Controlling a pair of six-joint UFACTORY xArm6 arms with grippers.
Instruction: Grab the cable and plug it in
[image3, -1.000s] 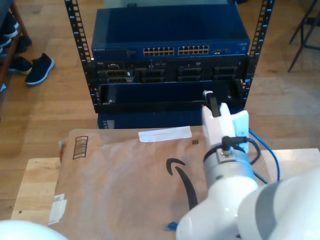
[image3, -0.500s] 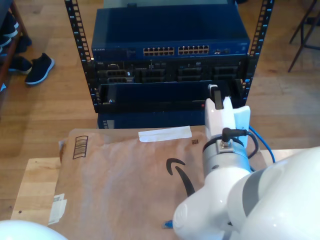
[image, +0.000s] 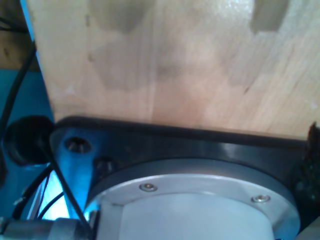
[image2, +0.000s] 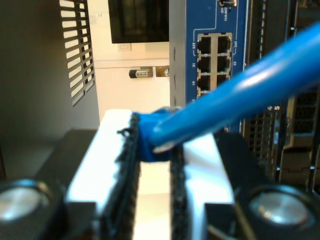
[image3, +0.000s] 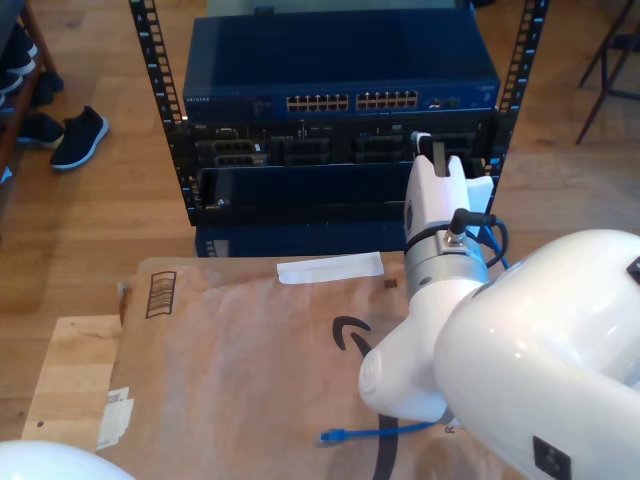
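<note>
The cable (image2: 240, 95) is thin and bright blue. My second gripper (image2: 152, 131) is shut on its plug end, which sits pinched between the black pads (image2: 127, 150). The cable runs back from the jaws across the second wrist view. Just ahead of them stand the ports (image2: 215, 55) of the blue switch. In the exterior view my second gripper (image3: 428, 150) is raised in front of the rack, level with the dark units below the switch (image3: 340, 100). The cable (image3: 497, 245) loops behind the wrist, and its free plug end (image3: 330, 436) lies on the cardboard.
A flattened brown cardboard box (image3: 250, 340) covers the wooden table (image3: 70, 370). The black rack rails (image3: 160, 90) flank the switch. Dark shoes (image3: 78, 135) lie on the floor at the exterior view's left. The first wrist view shows a wooden board (image: 175, 60) and a round arm flange (image: 200, 200).
My second gripper has moved forward and up toward the rack, carrying the plug end. The cable's free end has slid further into view on the cardboard.
</note>
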